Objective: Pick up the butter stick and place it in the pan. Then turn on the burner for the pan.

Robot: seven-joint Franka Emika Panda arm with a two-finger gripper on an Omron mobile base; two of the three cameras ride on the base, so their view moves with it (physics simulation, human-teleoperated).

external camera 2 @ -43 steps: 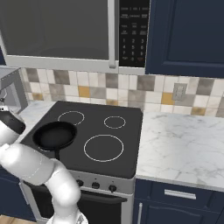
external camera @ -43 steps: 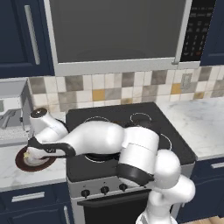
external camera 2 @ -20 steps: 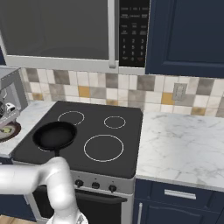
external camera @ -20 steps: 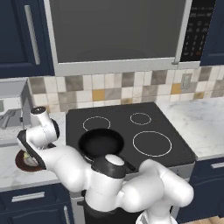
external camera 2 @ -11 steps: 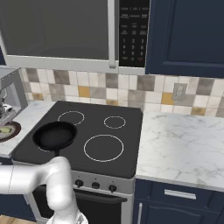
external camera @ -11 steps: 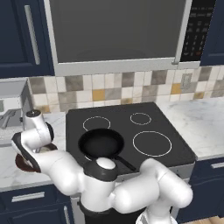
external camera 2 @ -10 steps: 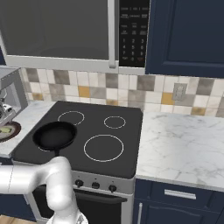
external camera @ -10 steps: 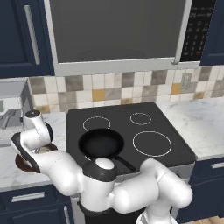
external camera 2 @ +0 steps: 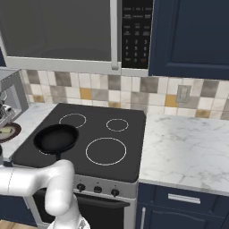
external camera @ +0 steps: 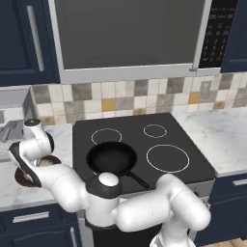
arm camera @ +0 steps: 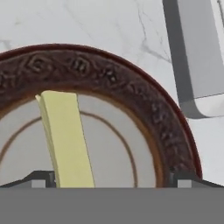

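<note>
One butter stick (arm camera: 66, 140) on one brown-rimmed plate (arm camera: 144, 113), lower left of hand view, lower end cut off. One pan (external camera: 111, 157) on the cooktop. My pincer (arm camera: 109, 177): wide open, empty, tips barely visible.

Even, bright rendered light; soft shadows; hand view slightly blurred.

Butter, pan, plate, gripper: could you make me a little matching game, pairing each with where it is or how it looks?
Things:
1. butter
2. pan
3. plate
4. gripper

Descriptions:
A. on the black cooktop, nothing in it
B. brown rim, on the marble counter
C. open, low over the plate
D. pale yellow bar lying on the plate

Pairs: 1-D, 2-A, 3-B, 4-C
</note>
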